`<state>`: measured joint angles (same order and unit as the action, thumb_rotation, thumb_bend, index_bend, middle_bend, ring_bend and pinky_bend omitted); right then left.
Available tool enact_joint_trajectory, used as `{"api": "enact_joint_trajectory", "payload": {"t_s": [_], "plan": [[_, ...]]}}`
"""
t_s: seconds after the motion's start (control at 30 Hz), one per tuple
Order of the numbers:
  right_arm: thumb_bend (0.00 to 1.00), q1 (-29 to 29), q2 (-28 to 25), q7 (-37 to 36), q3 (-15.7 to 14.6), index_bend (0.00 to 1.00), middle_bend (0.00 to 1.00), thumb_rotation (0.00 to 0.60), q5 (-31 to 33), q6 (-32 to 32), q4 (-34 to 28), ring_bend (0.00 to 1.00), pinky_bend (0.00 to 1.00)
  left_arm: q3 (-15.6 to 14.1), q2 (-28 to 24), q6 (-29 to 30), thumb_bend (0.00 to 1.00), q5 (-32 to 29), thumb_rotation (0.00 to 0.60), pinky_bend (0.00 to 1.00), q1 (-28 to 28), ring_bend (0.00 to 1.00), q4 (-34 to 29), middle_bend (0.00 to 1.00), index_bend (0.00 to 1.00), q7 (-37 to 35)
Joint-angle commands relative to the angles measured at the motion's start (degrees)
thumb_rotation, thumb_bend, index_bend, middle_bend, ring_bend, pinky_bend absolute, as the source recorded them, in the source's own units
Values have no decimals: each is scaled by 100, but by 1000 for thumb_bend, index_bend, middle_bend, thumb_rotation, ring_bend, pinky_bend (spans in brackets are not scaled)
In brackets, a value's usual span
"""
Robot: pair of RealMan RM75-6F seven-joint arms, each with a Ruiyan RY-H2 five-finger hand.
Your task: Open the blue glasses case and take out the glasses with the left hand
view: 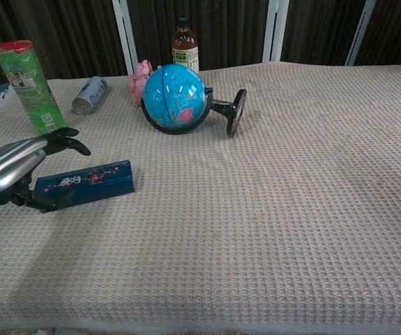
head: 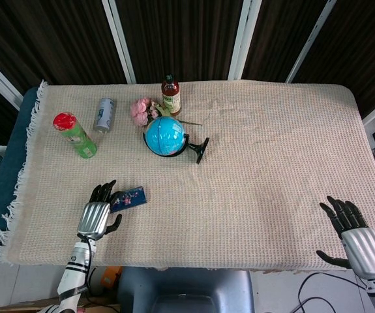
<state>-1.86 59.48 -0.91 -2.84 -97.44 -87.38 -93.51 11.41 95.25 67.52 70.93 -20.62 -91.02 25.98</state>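
Blue glasses case [head: 127, 198], lying flat and closed on the cloth in the lower left of the head view, its left end reached by the left hand [head: 98, 215]. Fingers spread over that end, thumb underneath at the near side in the chest view; not yet clamped, contact unclear. Best pinned at one end and the lid lifted along its long edge (seam not visible from here). Glasses presumably inside, unseen. Right hand [head: 359, 240] at the lower right edge, fingers apart, holding nothing. Upper left: green canister [head: 75, 135] capped, silver can [head: 104, 115] on its side, bottle [head: 171, 95] capped; contents hidden.
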Motion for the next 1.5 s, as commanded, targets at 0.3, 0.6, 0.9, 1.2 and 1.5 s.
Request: {"api": "enact_joint_trajectory", "payload": {"t_s": [0.3, 0.6, 0.9, 1.2, 1.5], "plan": [[176, 1, -60, -170, -4, 0, 0, 600, -25, -54, 14, 0, 0, 217, 426, -55, 380, -700, 600, 0, -399, 0, 375, 0, 264, 516], [176, 1, -80, -222, 3, 0, 0, 600, -13, -70, 17, 0, 0, 205, 458, -52, 382, -963, 600, 0, -534, 0, 496, 0, 286, 559], [176, 1, -86, -239, 13, 0, 0, 600, 4, -76, 13, 0, 0, 155, 442, -30, 384, -1118, 600, 0, -631, 0, 499, 0, 314, 594], [176, 8, -99, -273, 12, 0, 0, 600, -4, -99, 19, 0, 0, 112, 421, -3, 386, -1297, 600, 0, -713, 0, 471, 0, 350, 678], [176, 11, -96, -271, 17, 0, 0, 600, 0, -109, 18, 0, 0, 65, 389, 15, 405, -1384, 600, 0, -775, 0, 446, 0, 389, 682]]}}
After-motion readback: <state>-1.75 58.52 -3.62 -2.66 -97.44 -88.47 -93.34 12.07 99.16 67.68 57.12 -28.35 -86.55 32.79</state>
